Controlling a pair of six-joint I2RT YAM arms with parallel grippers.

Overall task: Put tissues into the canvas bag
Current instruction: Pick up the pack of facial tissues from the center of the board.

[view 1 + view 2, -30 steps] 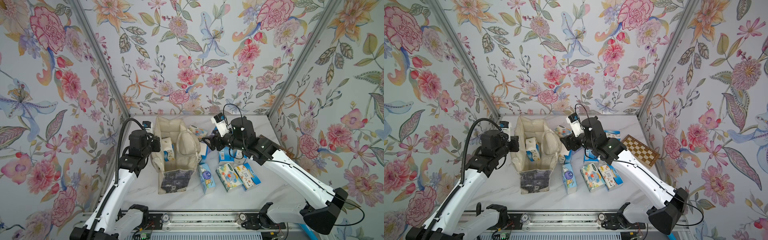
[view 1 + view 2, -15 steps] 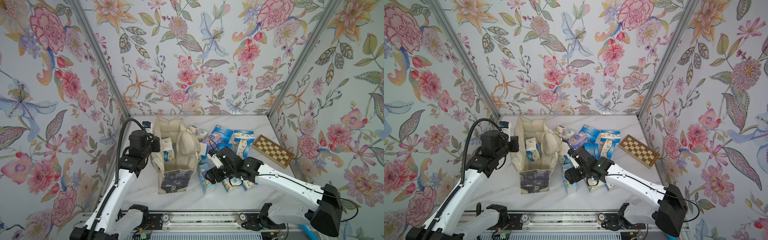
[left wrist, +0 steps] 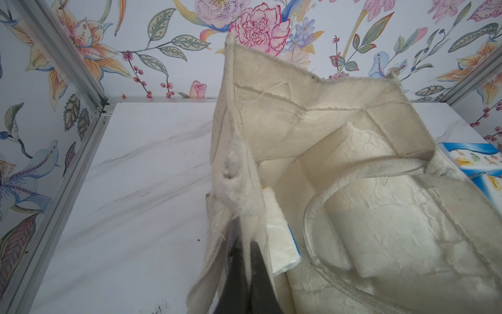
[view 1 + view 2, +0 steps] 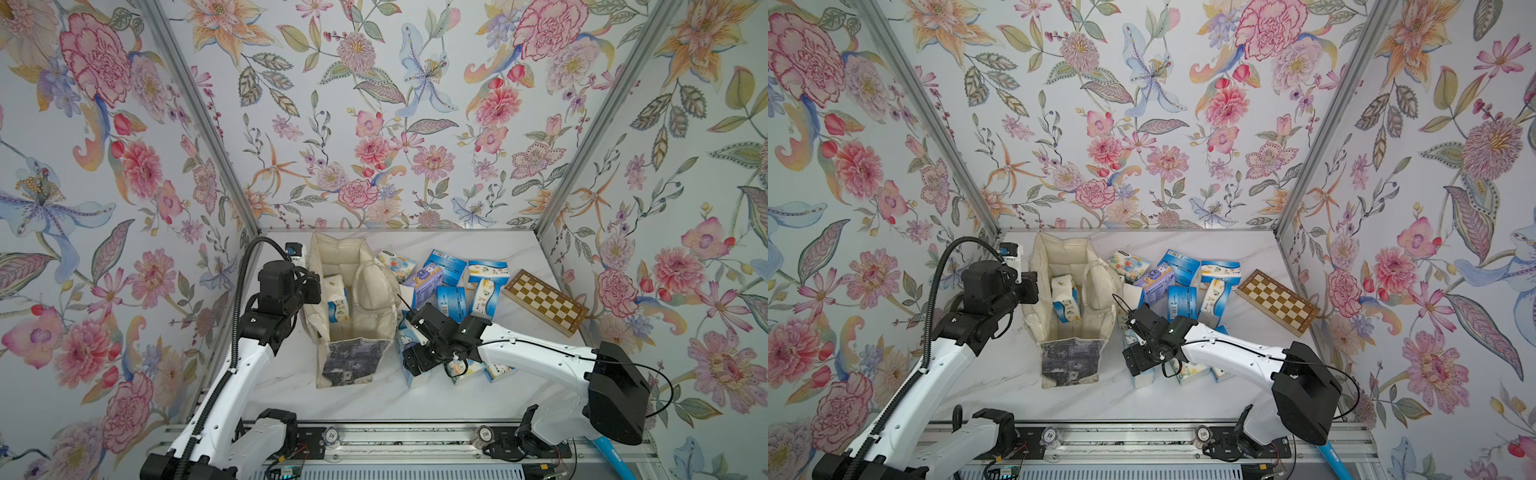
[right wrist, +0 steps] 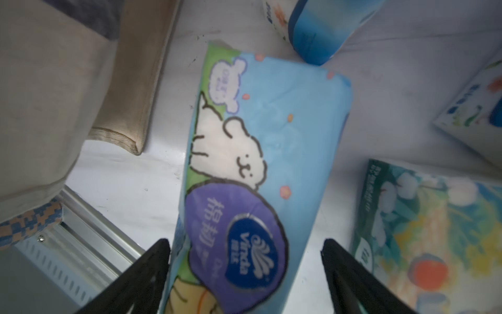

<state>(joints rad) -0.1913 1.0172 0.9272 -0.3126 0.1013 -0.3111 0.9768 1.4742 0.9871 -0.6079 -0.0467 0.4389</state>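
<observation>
The left gripper (image 3: 245, 244) clamps the rim of the cream fabric canvas bag (image 3: 285, 122); the right gripper (image 5: 244, 242), jaws spread wide, straddles a light-blue plastic-wrapped cartoon-sheep tissue pack (image 5: 271, 122).

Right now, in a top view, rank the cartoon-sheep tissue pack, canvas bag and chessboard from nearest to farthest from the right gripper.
1. The cartoon-sheep tissue pack: directly under the right gripper.
2. The canvas bag: close beside, toward the left arm.
3. The chessboard: farthest, by the right-hand wall.
</observation>
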